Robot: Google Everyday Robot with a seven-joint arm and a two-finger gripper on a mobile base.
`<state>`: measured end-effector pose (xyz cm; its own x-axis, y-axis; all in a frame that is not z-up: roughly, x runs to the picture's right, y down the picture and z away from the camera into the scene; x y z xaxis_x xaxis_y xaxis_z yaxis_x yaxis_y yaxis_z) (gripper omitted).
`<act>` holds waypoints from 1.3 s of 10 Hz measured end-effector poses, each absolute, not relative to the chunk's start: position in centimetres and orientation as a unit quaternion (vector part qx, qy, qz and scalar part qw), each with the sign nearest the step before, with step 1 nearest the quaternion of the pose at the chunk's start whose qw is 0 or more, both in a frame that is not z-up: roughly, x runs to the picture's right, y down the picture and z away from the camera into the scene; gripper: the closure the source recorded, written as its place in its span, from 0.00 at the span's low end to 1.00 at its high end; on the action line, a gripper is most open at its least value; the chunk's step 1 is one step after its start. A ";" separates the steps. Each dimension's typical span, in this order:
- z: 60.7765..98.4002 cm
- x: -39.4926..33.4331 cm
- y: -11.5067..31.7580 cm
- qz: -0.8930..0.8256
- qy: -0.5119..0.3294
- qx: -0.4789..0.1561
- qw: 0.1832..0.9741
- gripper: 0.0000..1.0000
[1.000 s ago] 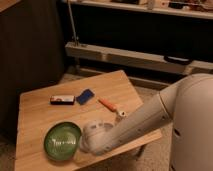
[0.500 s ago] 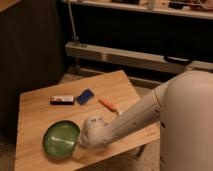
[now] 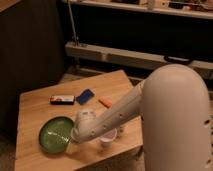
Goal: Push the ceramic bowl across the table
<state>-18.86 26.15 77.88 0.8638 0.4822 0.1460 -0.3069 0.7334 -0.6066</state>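
The ceramic bowl, shallow, glossy green with a paler centre, sits near the front left of the light wooden table. My white arm reaches in from the right, low over the tabletop. The gripper is at the bowl's right rim, mostly hidden behind the rounded wrist. I cannot tell whether it touches the rim.
A small white cup stands under the arm near the front edge. An orange object, a blue object and a dark flat packet lie further back. A long grey shelf runs behind the table.
The arm has swung left across the table, and the bowl has shifted a little to the left. The white cup now shows beneath the arm.
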 end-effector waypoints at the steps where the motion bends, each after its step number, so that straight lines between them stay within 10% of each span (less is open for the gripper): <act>1: 78.2 -20.2 25.1 0.209 -0.147 -0.296 0.920 0.20; 13: 78.1 -34.7 12.3 0.146 -0.129 -0.289 0.938 0.20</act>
